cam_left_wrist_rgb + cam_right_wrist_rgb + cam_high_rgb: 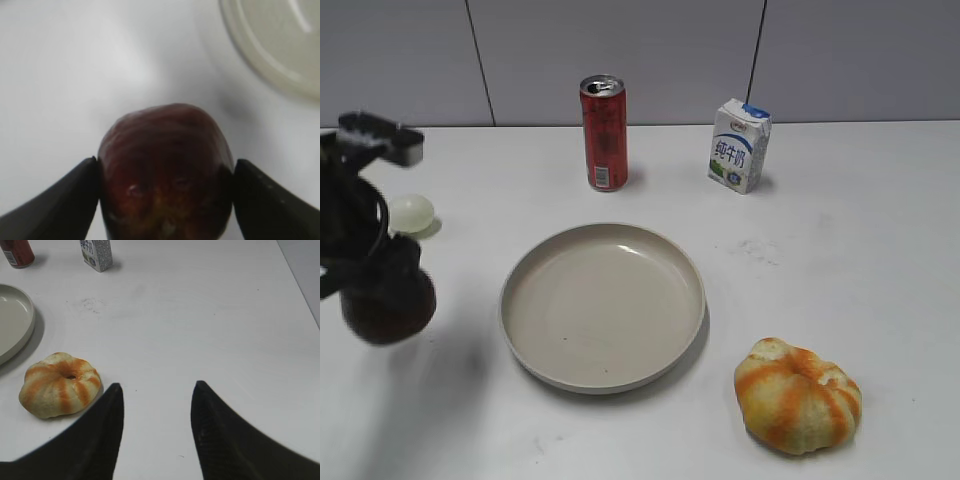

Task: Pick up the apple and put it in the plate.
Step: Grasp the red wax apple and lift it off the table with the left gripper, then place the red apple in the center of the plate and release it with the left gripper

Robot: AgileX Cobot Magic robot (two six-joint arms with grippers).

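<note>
The left gripper [165, 200] grasps the apple [166, 172] between its fingers [60, 200], one on each flank, and the exterior view suggests the fruit is clear of the surface [860, 260], left of the plate [602, 306]. The right gripper [156, 410] hangs released over bare surface near the striped fruit [60, 385].

Hazards:
- Contact is on the apple's curved, glossy sides only; a sudden sideways move may let it roll out and drop short of the plate.
- A low approach may strike the raised rim and push the plate.
- Releasing from height may let the apple bounce or roll over the rim.
</note>
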